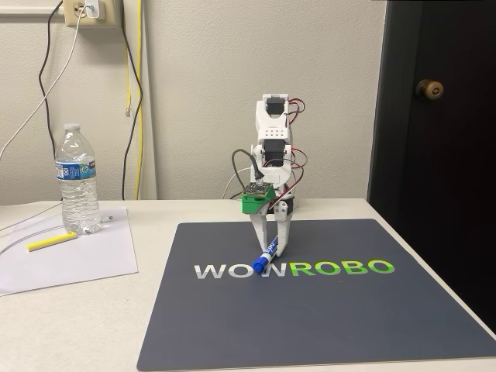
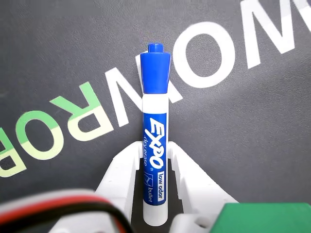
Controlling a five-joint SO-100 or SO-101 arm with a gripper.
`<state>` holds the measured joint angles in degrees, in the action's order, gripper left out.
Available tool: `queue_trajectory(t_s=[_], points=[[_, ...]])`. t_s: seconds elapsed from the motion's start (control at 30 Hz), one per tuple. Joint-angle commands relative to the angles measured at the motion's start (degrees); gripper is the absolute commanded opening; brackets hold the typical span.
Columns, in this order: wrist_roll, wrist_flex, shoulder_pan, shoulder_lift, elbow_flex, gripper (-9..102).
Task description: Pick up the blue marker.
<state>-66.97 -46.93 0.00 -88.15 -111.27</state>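
Gripper (image 1: 273, 249) clamping marker (image 2: 155, 145) by white barrel, jaws narrow; blue cap tilting toward mat (image 1: 325, 325), lift pending.

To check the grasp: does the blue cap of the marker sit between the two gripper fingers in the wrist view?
No, the fingers flank the white barrel of the blue marker, and its cap lies beyond them.
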Motion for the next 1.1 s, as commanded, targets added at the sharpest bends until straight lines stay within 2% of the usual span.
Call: queue_trajectory(t_s=[0.0,0.13,0.3,0.7,0.83,1.07], points=[[1.23,0.53,-0.35,-5.19,0.35,6],[5.10,0.09,-0.79,-10.90,0.35,6],[15.73,1.05,-2.46,-18.98,0.97,6],[54.32,15.38,-3.43,-35.07,0.97,6],[60.82,17.84,-3.96,-37.35,0.44,6],[66.88,16.96,-5.19,-43.42,-0.79,6]])
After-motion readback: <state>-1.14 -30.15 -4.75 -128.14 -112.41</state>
